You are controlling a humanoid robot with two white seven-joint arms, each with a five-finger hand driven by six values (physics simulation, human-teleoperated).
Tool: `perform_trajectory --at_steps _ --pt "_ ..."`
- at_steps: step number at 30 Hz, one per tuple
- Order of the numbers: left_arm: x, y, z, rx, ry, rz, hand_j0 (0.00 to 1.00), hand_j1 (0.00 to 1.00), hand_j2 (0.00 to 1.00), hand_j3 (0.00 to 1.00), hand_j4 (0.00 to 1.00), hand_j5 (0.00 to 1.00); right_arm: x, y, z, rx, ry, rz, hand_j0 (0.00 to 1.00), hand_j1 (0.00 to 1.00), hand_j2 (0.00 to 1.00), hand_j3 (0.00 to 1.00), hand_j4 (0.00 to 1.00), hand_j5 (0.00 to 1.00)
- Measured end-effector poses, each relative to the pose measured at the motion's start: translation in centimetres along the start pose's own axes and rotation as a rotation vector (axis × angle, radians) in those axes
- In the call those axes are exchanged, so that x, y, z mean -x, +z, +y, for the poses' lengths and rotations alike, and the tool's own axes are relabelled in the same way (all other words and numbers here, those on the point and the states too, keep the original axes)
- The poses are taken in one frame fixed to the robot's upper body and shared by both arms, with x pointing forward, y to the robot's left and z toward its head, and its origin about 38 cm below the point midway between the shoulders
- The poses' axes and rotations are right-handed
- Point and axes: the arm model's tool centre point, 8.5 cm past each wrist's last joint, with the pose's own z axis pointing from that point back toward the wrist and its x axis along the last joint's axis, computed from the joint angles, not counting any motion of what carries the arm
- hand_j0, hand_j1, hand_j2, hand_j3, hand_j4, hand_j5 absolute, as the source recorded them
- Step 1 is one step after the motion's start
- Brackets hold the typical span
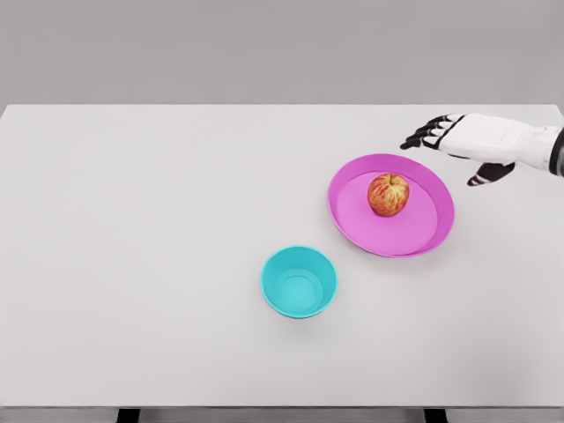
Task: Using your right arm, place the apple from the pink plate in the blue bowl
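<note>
Head view: smooth white table (132, 264), matte. Round pink plate (423, 238) w/ raised rim, right of centre; red-yellow mottled apple (388, 194) sits in it. Small round blue bowl (299, 281) at lower centre, near plate, nothing inside. Right hand (458, 145) upper right of frame, fingers spread, dark tips, holding nothing, just beyond plate rim

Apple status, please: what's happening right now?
Right robot hand open, beside pink plate. Apple on plate, untouched. Blue bowl empty, path clear.
</note>
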Motion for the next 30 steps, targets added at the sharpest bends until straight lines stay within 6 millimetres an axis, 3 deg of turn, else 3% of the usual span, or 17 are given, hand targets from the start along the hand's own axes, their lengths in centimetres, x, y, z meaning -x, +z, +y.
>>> perform_trajectory --at_steps 4,17,30 --pt "0.0 0.0 0.0 0.0 0.0 0.0 1.0 1.0 1.0 1.0 1.0 1.0 -0.6 -1.9 -0.6 -0.012 0.009 -0.032 1.0 1.0 1.0 1.0 1.0 1.0" --pt "0.0 0.0 0.0 0.0 0.0 0.0 1.0 1.0 1.0 1.0 1.0 1.0 -1.6 -6.5 1.2 -0.1 -0.03 -0.088 1.0 1.0 1.0 1.0 1.0 1.0" --pt "0.0 0.0 0.0 0.0 0.0 0.0 1.0 1.0 1.0 1.0 1.0 1.0 -2.1 -8.5 2.7 -0.153 -0.052 -0.107 1.0 1.0 1.0 1.0 1.0 1.0"
